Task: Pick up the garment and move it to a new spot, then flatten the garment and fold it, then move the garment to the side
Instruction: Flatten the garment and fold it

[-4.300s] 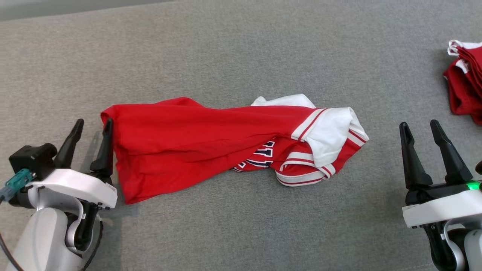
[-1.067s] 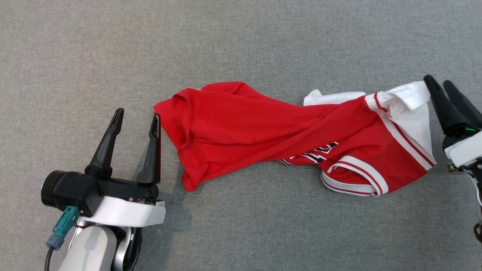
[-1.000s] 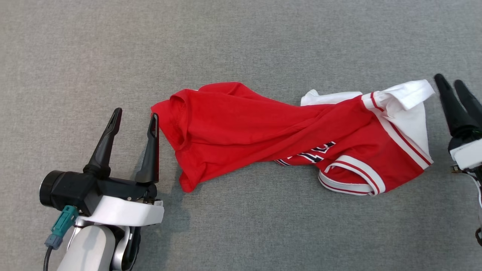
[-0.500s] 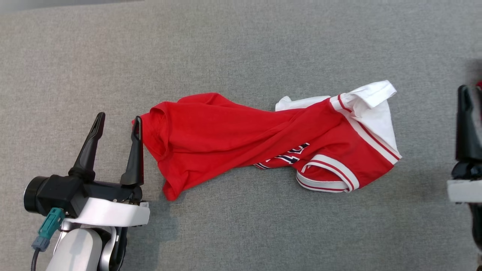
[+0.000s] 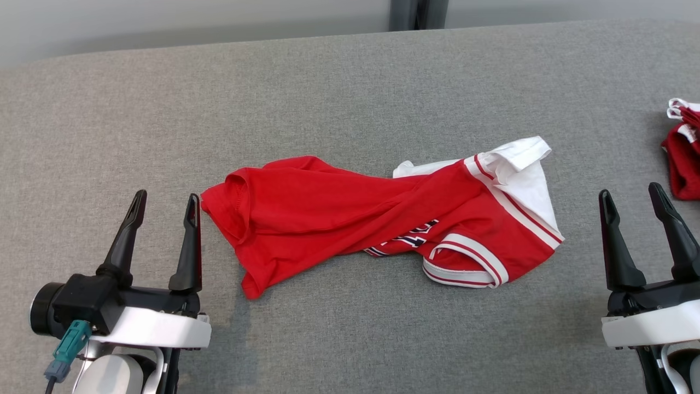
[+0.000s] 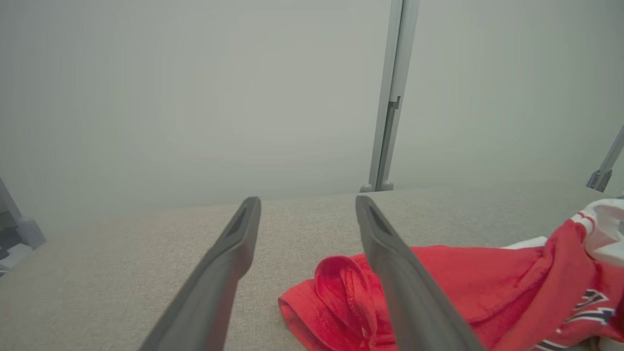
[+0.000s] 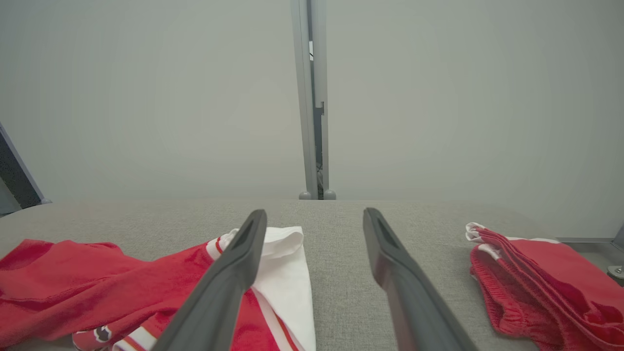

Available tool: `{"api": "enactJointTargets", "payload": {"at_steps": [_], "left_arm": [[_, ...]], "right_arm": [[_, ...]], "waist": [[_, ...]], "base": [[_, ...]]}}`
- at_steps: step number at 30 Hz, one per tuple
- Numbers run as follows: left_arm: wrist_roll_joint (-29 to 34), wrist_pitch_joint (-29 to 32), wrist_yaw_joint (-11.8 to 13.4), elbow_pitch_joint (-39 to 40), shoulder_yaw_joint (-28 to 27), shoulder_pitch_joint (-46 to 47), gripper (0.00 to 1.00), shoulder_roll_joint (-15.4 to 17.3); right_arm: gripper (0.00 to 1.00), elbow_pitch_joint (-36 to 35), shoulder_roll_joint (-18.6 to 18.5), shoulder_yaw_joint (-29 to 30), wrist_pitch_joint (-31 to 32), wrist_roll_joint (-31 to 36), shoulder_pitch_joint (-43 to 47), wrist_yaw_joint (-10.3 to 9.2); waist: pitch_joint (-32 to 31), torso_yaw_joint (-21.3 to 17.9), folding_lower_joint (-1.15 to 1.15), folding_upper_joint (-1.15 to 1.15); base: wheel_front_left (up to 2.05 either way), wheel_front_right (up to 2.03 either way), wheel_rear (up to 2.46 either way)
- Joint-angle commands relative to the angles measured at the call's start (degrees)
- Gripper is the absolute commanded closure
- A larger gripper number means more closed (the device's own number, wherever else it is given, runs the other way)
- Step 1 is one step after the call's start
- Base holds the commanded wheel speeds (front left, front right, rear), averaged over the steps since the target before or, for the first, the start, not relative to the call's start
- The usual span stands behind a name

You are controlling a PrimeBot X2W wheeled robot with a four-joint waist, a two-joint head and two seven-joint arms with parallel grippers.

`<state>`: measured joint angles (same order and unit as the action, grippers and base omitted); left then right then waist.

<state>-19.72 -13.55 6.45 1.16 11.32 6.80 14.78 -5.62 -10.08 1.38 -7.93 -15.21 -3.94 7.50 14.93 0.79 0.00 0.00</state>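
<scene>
We see one red jersey lying crumpled and twisted near the middle of the grey cloth-covered table, resting on it and held by nothing. Its long axis runs across us, from the robot's left to its right. The plain red end points left. The white sleeve with its red-and-white striped trim points right, and dark lettering peeks from a fold between them.

The left gripper stands just beside that red end. Its nearer finger is well above the table and clear of the cloth. Its jaws are spread wide and grasp nothing. The right gripper is spread just as wide and is likewise empty. It sits apart from the sleeve end with bare table between, so the left arm is the nearer one.

Since the jersey lies sideways between the two arms, we judge that each gripper would have to turn inward toward its own end to spread the cloth flat. The right has the longer reach.

Counting outward, we find one jersey to work on and two grippers of two dark fingers each. One separate heap of red-and-white clothing lies at the table's far right, well clear of the jersey and close beyond the right gripper. One upright post stands behind the table's far edge.
</scene>
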Motion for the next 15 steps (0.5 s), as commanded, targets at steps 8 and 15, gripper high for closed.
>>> {"api": "enactJointTargets", "payload": {"at_steps": [8, 15], "left_arm": [[-0.03, 0.25, 0.62, 1.53, 0.44, 0.61, 0.00, -0.15], [-0.50, -0.16, 0.71, 1.46, 1.05, 1.62, 0.00, -1.20]], "right_arm": [[0.00, 0.58, -1.13, -2.14, 2.42, 1.86, -1.68, -0.02], [0.00, 6.13, -1.05, -5.35, 6.62, 4.16, -5.66, -0.02]], "waist": [[0.85, 2.23, 0.00, 0.00], [3.47, 6.25, 0.00, 0.00]], "base": [[0.00, 0.00, 0.00], [0.00, 0.00, 0.00]]}}
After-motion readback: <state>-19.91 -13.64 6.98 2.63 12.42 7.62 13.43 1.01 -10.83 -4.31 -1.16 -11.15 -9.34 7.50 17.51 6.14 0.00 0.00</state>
